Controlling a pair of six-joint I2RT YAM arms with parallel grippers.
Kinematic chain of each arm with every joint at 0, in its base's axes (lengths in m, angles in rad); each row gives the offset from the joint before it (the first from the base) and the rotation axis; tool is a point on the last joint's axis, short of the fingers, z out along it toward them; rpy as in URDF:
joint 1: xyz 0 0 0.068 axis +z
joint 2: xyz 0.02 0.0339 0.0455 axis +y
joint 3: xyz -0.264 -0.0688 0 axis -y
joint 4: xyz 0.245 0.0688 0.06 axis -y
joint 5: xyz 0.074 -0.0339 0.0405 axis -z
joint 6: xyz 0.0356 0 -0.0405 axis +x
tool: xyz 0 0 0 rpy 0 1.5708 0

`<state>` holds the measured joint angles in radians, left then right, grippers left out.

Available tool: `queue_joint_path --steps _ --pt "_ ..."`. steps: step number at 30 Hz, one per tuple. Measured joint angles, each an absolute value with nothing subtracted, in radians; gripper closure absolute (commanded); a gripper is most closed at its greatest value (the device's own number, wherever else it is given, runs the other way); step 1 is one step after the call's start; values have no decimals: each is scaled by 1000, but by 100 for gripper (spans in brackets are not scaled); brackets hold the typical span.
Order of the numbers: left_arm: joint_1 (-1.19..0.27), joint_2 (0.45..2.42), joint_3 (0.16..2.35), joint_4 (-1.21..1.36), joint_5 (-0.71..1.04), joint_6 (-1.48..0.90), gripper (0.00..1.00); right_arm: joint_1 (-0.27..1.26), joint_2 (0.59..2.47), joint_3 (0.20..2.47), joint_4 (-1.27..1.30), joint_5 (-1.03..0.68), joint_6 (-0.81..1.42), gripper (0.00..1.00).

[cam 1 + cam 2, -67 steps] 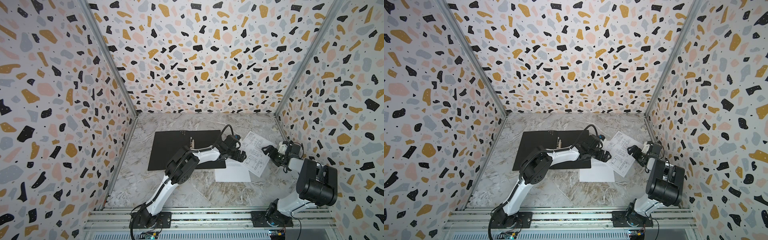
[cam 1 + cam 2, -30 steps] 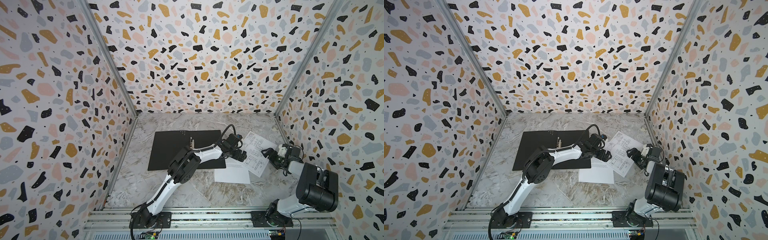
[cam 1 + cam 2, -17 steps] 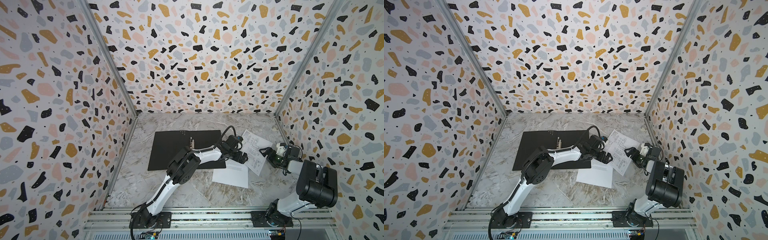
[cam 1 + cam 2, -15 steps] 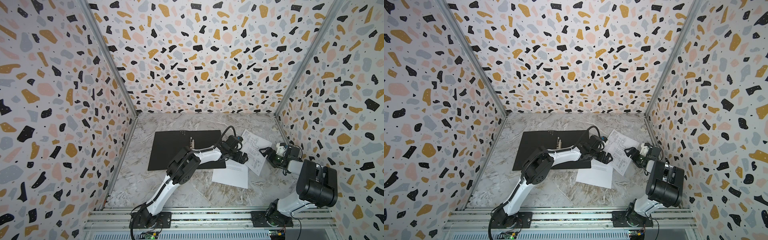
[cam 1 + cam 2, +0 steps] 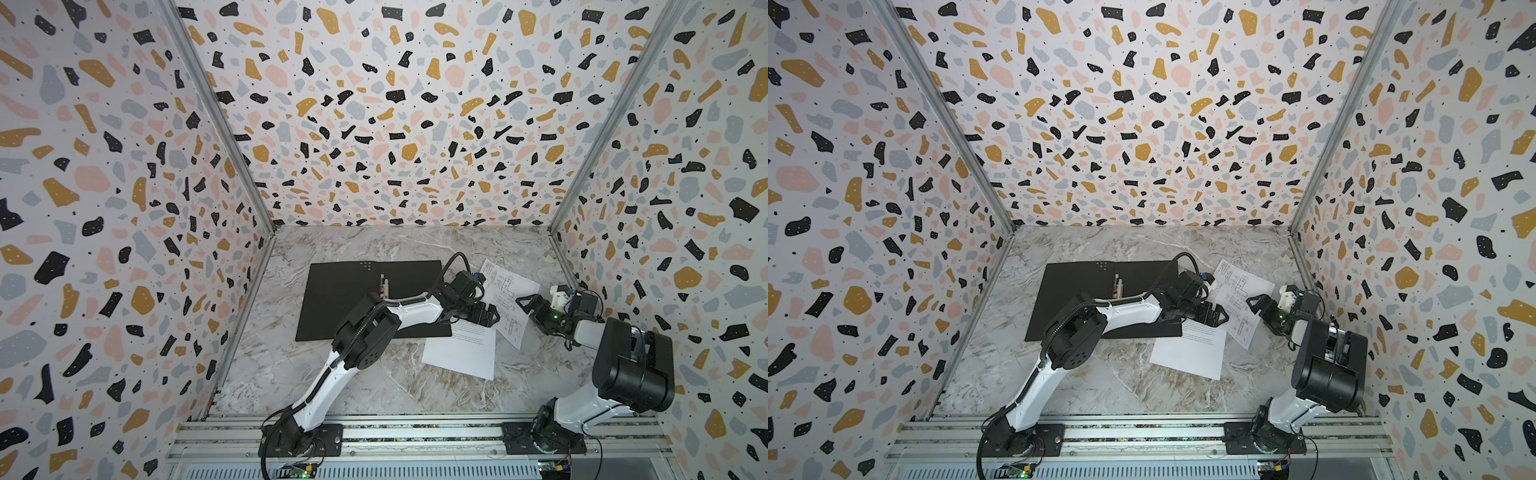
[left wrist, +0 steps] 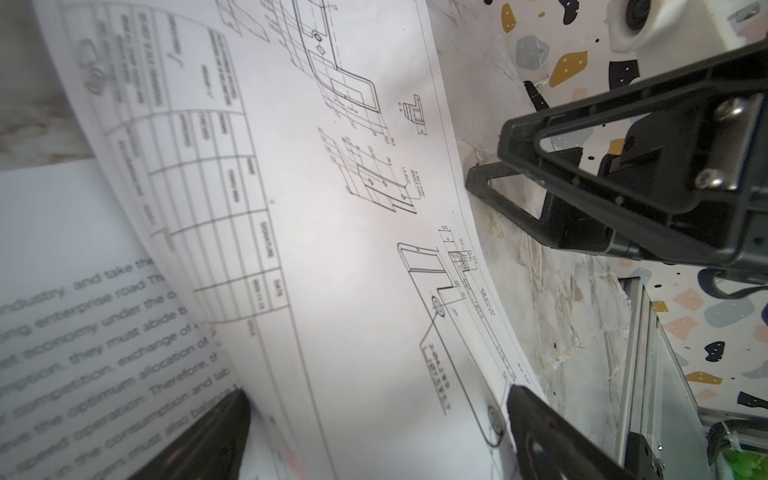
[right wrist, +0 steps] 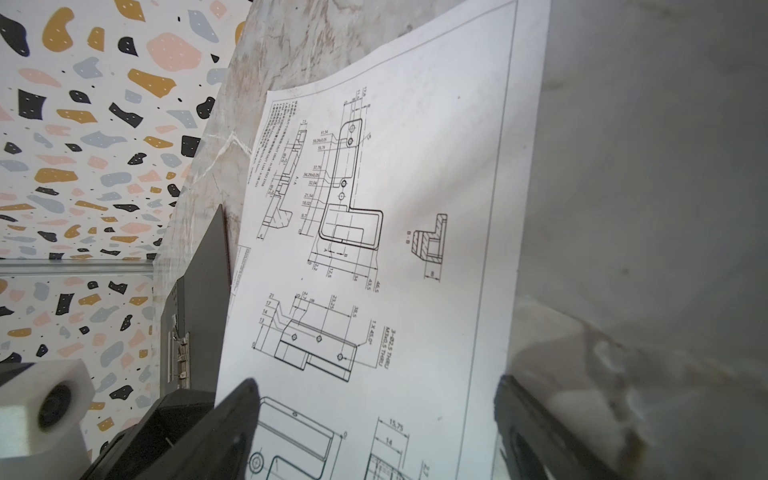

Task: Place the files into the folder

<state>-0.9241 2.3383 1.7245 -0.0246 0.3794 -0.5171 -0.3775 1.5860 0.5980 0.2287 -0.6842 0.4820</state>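
Text sheet (image 5: 459, 353) newly askew beneath left claw (image 5: 490, 316) (wide)

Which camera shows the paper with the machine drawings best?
The right wrist view: the drawing sheet fills most of the picture, with lines and numbers sharp. The left wrist view shows it close too, but curved and partly blurred. In both top views it is a small white page near the black folder, its drawings tiny.

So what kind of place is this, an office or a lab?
Probably a robot test booth: patterned panel walls box in a marbled tabletop; left arm and right arm stand on an aluminium rail.
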Motion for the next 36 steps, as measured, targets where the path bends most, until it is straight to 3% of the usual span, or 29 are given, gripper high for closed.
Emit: queue_joint_path --steps 13,24,36 --pt "-924 2338 1724 -20 385 -541 14 -337 1596 599 247 -693 489 11" --pt "-920 2338 1703 3 393 -562 32 -336 1604 607 244 -696 488 11" --pt "-903 2338 1661 51 408 -606 45 -342 1603 609 238 -698 486 10"
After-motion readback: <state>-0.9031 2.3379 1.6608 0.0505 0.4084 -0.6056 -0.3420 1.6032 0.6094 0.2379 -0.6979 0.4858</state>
